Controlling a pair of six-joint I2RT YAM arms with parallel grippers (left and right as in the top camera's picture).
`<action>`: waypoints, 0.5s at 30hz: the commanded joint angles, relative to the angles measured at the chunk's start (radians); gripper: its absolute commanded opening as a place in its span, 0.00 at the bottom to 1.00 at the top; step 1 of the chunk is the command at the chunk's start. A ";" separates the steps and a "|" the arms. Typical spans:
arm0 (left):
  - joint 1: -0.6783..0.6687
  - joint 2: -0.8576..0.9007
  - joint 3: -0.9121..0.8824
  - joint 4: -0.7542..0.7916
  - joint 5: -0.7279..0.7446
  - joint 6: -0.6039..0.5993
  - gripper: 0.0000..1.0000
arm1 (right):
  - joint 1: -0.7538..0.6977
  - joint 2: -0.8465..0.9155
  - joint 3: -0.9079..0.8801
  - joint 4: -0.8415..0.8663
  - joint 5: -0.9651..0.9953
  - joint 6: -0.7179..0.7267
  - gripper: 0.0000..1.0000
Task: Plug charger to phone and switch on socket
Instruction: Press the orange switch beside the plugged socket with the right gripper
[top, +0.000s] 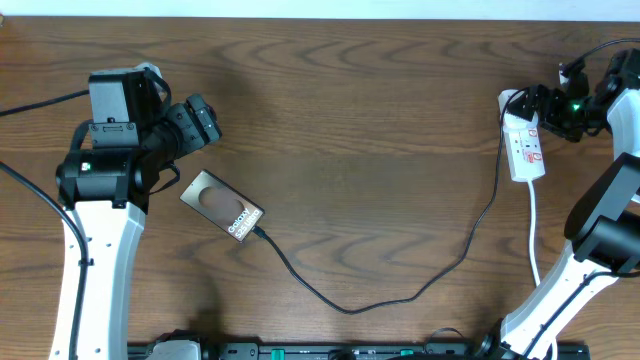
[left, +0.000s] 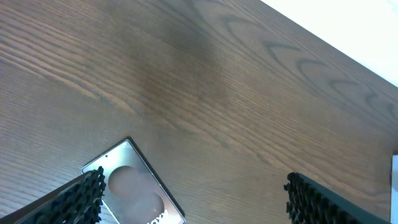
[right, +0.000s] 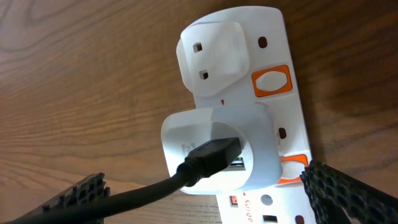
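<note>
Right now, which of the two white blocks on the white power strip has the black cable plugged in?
The squarer white block, lower in the right wrist view; the rounded white block above it shows only empty holes.

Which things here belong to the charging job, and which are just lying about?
Job: phone, charger cable, socket strip, white adapter holding the cable's plug.
Just there: second white adapter at the strip's end, black rail, wooden table.
</note>
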 joint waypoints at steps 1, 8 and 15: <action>-0.003 0.003 0.025 -0.001 -0.013 -0.004 0.91 | 0.010 -0.004 -0.012 0.006 0.008 0.027 0.99; -0.003 0.003 0.025 -0.004 -0.013 -0.004 0.91 | 0.010 -0.004 -0.021 0.010 0.007 0.042 0.99; -0.003 0.003 0.025 -0.004 -0.013 -0.004 0.91 | 0.012 -0.004 -0.023 0.004 0.007 0.053 0.99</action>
